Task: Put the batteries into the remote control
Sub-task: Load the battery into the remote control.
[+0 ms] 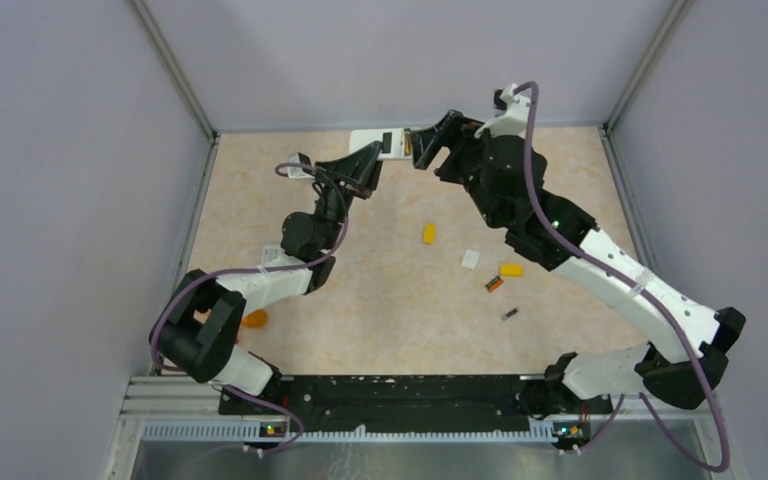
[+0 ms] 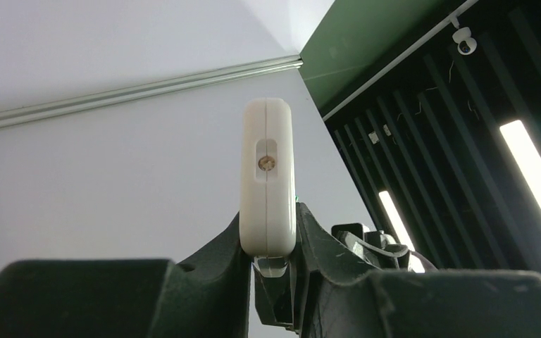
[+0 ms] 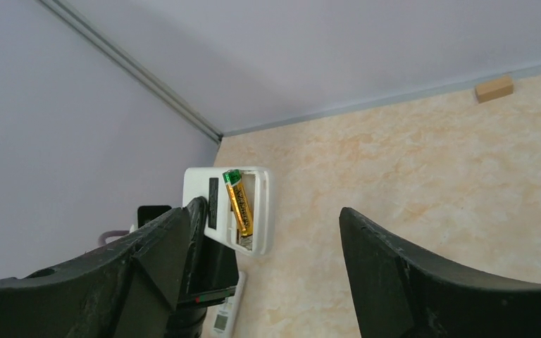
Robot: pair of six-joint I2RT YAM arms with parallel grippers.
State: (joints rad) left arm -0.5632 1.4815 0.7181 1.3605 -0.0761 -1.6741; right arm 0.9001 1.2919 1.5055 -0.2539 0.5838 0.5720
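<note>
Remote control [image 1: 378, 142] is clamped by one end in my left pincer [image 2: 268, 248], up near the far wall, its recess turned for loading toward my right pincer [image 3: 271, 211], which gapes wide and empty just short of the gold battery [image 3: 239, 204] lying inside.

black-and-white arms [image 1: 600, 265], purple cables [image 1: 529, 150]

We count three batteries: a gold battery [image 3: 238, 204] at centre left of the right wrist view, plus an orange-and-black battery [image 1: 495, 284] and a dark battery [image 1: 509, 314] right of centre from above. We count two remotes, a plain remote [image 1: 370, 141] and a buttoned remote [image 3: 224, 318]. We count two yellow blocks, a left block [image 1: 428, 233] and a right block [image 1: 511, 269], one orange cylinder [image 1: 254, 319] and one white square [image 1: 470, 258].
</note>
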